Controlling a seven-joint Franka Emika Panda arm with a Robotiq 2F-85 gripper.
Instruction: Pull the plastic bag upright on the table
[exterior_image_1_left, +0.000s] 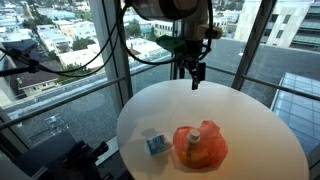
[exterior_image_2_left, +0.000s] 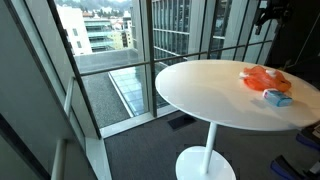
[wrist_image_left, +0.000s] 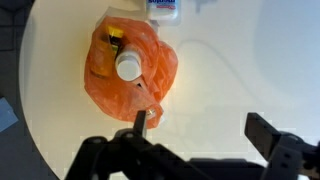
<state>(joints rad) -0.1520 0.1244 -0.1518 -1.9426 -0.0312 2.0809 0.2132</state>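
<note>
My gripper (wrist_image_left: 200, 125): jaws wide apart, empty, hanging above the table (exterior_image_1_left: 250, 130).
Plastic bag (wrist_image_left: 108, 95) lies on its white top near a blue packet (exterior_image_1_left: 155, 144); glass walls (exterior_image_2_left: 110, 60), city outside.

This is looking like an upper floor of an office tower. Floor-to-ceiling glass panes (exterior_image_2_left: 100, 70) in dark metal frames are running just beyond the edge of the round white table (exterior_image_2_left: 200, 85) in both exterior views, and city buildings (exterior_image_1_left: 60, 40) are showing well below outside. The table is standing on a single white pedestal (exterior_image_2_left: 208, 140) over plain grey carpet (exterior_image_2_left: 140, 150), which is suggesting a meeting or break corner rather than a home, kitchen or workshop.
</note>
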